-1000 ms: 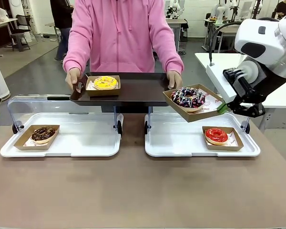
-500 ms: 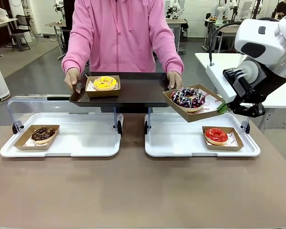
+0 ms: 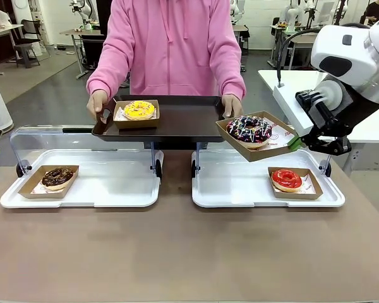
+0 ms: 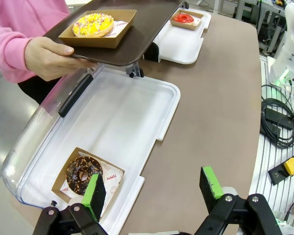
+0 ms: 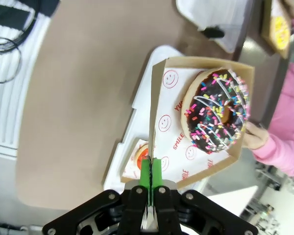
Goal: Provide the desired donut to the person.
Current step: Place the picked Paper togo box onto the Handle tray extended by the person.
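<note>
The person (image 3: 170, 44) in a pink hooded sweatshirt holds a dark tray (image 3: 183, 120) with both hands across the table. On it sits a yellow sprinkled donut (image 3: 139, 109) in a cardboard box. My right gripper (image 3: 295, 143) is shut on the rim of a cardboard box (image 5: 161, 142) carrying a chocolate donut with coloured sprinkles (image 3: 249, 129), held in the air beside the dark tray's right end, near the person's hand (image 3: 232, 105). My left gripper (image 4: 154, 188) hangs open above the left white tray's near corner, close to a chocolate nut donut (image 4: 82, 173).
Two white trays (image 3: 114, 189) (image 3: 240, 189) with raised clear lids lie on the brown table. The left holds the chocolate nut donut (image 3: 57, 177), the right a red glazed donut (image 3: 287, 179) in its box. Cables and a yellow button (image 4: 290, 165) lie off the table edge.
The person has shifted slightly to the right behind the dark tray. Both grippers and the held box stay where they were.
</note>
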